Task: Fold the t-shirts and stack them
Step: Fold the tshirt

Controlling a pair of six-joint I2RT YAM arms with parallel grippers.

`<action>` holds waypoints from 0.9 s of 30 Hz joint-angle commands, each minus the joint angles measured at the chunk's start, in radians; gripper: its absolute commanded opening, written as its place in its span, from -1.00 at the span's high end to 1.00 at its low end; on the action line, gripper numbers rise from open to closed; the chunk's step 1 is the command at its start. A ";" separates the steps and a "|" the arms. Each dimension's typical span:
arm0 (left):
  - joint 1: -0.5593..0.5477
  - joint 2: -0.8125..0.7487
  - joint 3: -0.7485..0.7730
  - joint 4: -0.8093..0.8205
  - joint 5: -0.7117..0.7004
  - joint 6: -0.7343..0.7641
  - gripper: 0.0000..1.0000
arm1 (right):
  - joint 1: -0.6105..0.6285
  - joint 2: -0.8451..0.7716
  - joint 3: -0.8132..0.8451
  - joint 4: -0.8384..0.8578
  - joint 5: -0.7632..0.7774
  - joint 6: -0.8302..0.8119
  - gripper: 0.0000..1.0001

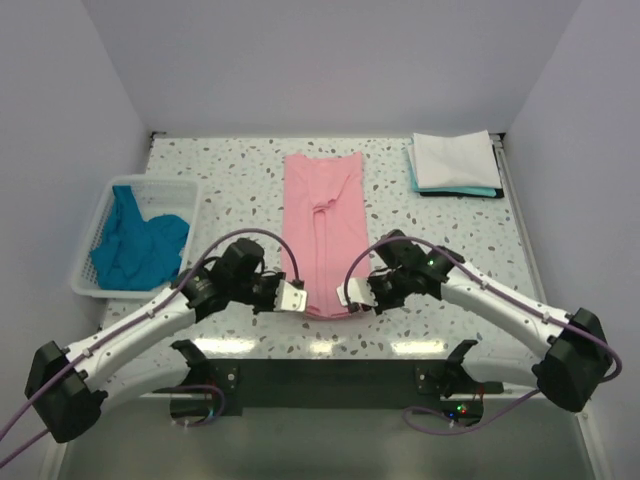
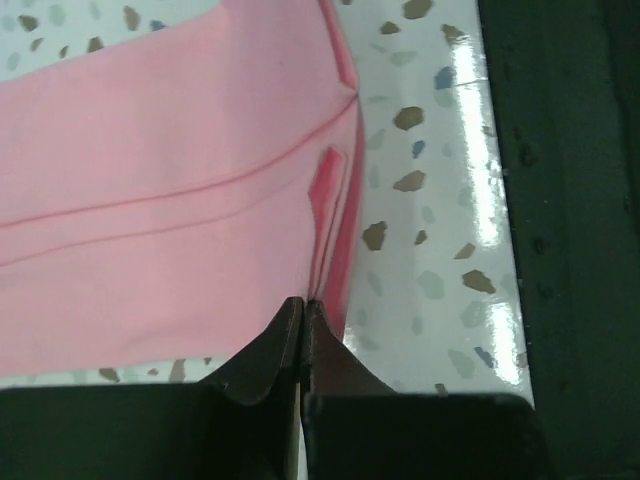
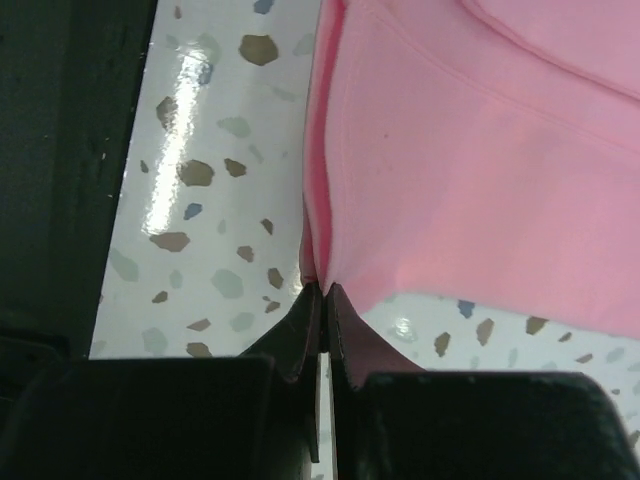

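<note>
Near edge: both arms reach inward from their bases and meet at the near end of the pink t-shirt (image 1: 322, 230).

Left gripper (image 1: 297, 297): jaws pressed together on the near left corner of the shirt. In the left wrist view the fingertips (image 2: 290, 330) pinch the stacked cloth edges right at the hem, well above the speckled surface (image 2: 420, 250). Several layers of pink cloth (image 2: 160, 180) run away from the pinch.

Right gripper (image 1: 350, 297): jaws likewise together, clamped on the near right corner. In the right wrist view the tips (image 3: 340, 310) bite the folded edge where the pink cloth (image 3: 480, 180) is held above the surface (image 3: 200, 200).

Middle: the pink t-shirt lies as a long narrow strip, sides folded inward, running from the two grippers toward the far side of the surface (image 1: 240, 190), about centred. A small crease bunches near its middle.

Left side: a white lattice basket (image 1: 95, 230) holds crumpled teal-blue shirts (image 1: 140, 245), well apart from the pink one.

Far right corner: a folded white shirt (image 1: 455, 158) sits on top of a folded teal shirt (image 1: 470, 191), only that one's edge showing.
</note>
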 commanded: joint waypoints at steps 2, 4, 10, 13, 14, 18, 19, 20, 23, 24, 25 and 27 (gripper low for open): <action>0.143 0.084 0.145 -0.060 0.060 0.045 1.00 | -0.087 0.083 0.200 -0.087 -0.069 -0.025 1.00; 0.174 0.149 0.217 -0.091 0.091 0.083 1.00 | -0.115 0.140 0.277 -0.105 -0.083 -0.065 1.00; 0.246 0.281 0.357 -0.091 0.120 0.166 1.00 | -0.199 0.295 0.466 -0.193 -0.117 -0.197 1.00; 0.312 0.382 0.463 -0.128 0.149 0.192 1.00 | -0.242 0.365 0.565 -0.243 -0.143 -0.254 1.00; 0.344 0.408 0.489 -0.137 0.159 0.199 1.00 | -0.265 0.404 0.587 -0.251 -0.149 -0.266 1.00; 0.395 0.544 0.642 -0.171 0.177 0.237 1.00 | -0.316 0.516 0.698 -0.298 -0.171 -0.340 1.00; 0.400 0.566 0.664 -0.174 0.180 0.240 1.00 | -0.325 0.536 0.742 -0.306 -0.174 -0.351 1.00; 0.407 0.589 0.702 -0.180 0.179 0.246 1.00 | -0.340 0.584 0.765 -0.327 -0.177 -0.364 1.00; 0.429 0.669 0.763 -0.182 0.175 0.249 1.00 | -0.371 0.680 0.857 -0.360 -0.186 -0.398 1.00; 0.434 0.705 0.780 -0.176 0.174 0.249 1.00 | -0.377 0.706 0.880 -0.368 -0.189 -0.416 1.00; 0.443 0.726 0.797 -0.171 0.174 0.246 1.00 | -0.389 0.727 0.921 -0.378 -0.191 -0.421 1.00; 0.450 0.784 0.846 -0.171 0.168 0.246 1.00 | -0.399 0.790 0.961 -0.391 -0.189 -0.436 1.00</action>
